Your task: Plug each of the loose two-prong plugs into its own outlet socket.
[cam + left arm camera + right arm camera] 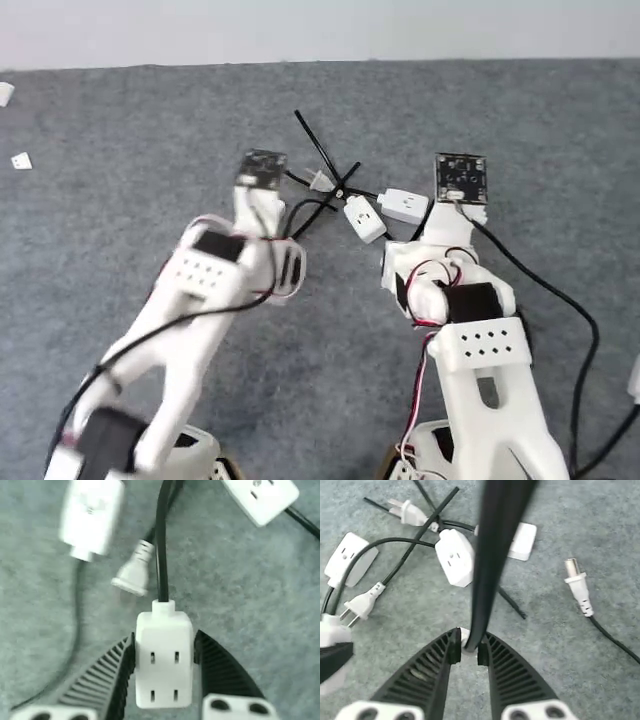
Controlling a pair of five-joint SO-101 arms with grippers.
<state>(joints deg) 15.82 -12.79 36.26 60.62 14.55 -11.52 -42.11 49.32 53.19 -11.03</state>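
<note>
Two grippers pinch things. The left gripper (164, 637) squeezes a white socket block (164, 667) by its sides. The right gripper (468, 645) squeezes a black cord (495, 540). A loose plug (577, 585) lies on the grey bench (570, 520).

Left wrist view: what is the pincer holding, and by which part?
The left pincer holds a white outlet socket, squeezed by its two long sides.

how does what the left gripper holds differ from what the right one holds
The left gripper holds a wide white socket, jaws spread around its sides; the right gripper holds a thin black cord at its white end, jaws nearly together. Shared: black cord, white ends.
</note>
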